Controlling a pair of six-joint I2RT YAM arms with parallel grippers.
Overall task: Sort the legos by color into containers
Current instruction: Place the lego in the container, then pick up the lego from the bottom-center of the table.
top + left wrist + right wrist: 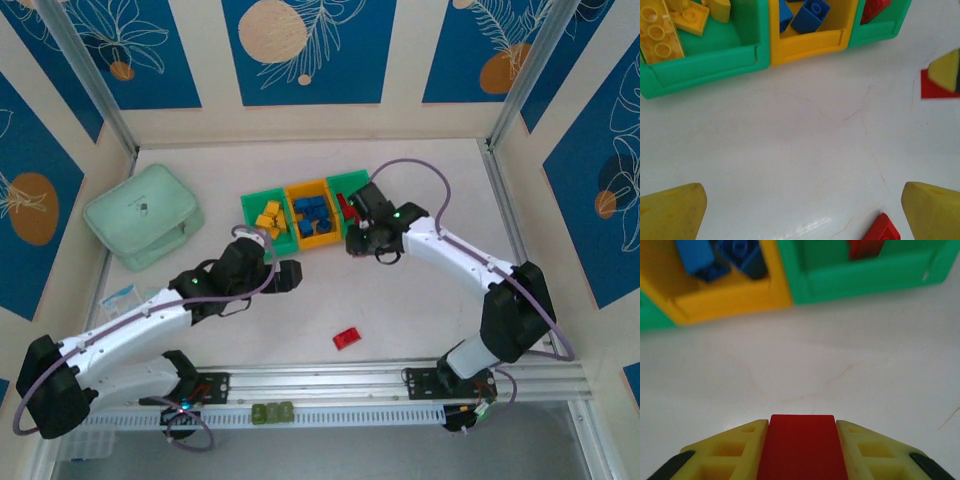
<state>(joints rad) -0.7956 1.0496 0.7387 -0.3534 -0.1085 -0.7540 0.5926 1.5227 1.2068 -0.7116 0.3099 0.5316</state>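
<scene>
Red brick (802,452) clamped in right tool (801,429), green bin (870,279) just ahead

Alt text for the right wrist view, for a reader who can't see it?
The right hand grips a red lego between its yellow fingers at the bottom centre, with the white table stretching ahead. Beyond stand an orange-yellow bin holding blue legos and, to its right, a green bin with a second red lego inside.
</scene>
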